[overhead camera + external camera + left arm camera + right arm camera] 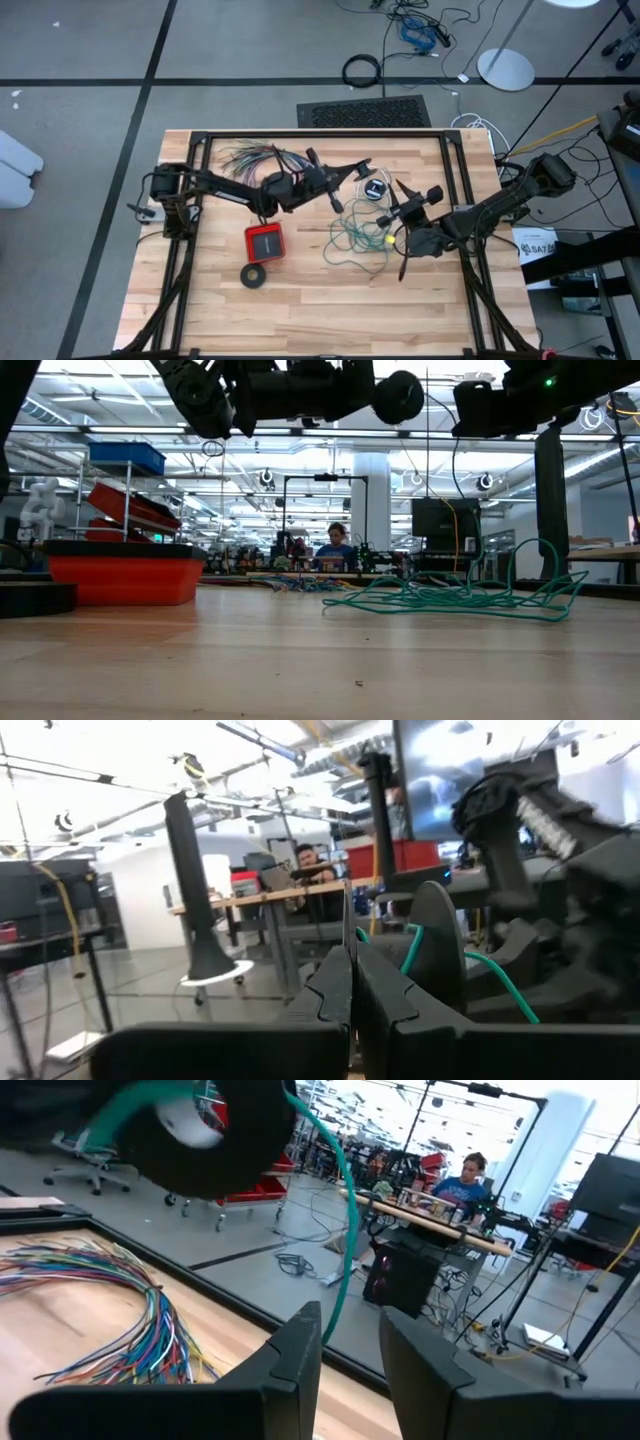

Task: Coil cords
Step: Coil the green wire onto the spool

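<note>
Feeding teal wire (340,1210) between my part-open right jaws; left jaws clenched on the black spool nearby; keep tension, wind even loops.

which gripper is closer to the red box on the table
Left. The left gripper is up over the table just off the red box's far right corner. The right gripper sits farther right, beyond the teal-green wire tangle.

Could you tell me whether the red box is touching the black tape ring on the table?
Touching: the high view shows no bare wood between the red box and the black tape ring.
</note>
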`<state>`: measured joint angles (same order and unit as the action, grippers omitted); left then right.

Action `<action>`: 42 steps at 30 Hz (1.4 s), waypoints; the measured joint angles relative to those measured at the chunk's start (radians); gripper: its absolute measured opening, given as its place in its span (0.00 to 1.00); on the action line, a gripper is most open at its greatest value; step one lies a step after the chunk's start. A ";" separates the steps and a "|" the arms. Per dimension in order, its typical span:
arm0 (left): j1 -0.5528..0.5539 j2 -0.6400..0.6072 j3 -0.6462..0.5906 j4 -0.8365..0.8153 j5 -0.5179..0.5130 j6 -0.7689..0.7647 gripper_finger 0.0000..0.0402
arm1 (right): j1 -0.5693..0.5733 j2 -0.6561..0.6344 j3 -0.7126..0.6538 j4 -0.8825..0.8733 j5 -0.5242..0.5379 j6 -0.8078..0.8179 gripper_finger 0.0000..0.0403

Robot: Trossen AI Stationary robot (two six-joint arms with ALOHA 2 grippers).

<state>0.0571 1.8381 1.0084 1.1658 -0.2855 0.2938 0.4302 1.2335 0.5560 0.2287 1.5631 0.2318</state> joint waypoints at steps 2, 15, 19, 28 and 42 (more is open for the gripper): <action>-0.008 0.000 0.000 0.008 0.003 0.000 0.00 | 0.000 0.000 0.000 -0.029 -0.001 0.043 0.22; -0.022 0.000 0.000 0.034 0.033 -0.001 0.00 | 0.001 0.000 0.000 -0.117 -0.111 0.187 0.01; -0.023 0.000 0.000 0.052 0.041 -0.002 0.00 | 0.001 0.007 0.000 -0.115 -0.152 0.204 0.04; -0.027 -0.001 0.000 0.085 0.050 -0.009 0.00 | -0.011 0.074 0.000 -0.114 -0.175 0.294 0.10; -0.027 -0.001 0.000 0.084 0.056 -0.034 0.00 | -0.018 0.092 0.000 -0.108 -0.166 0.302 0.00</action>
<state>0.0303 1.8374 1.0084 1.2495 -0.2295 0.2601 0.4126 1.3254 0.5556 0.1211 1.3968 0.5334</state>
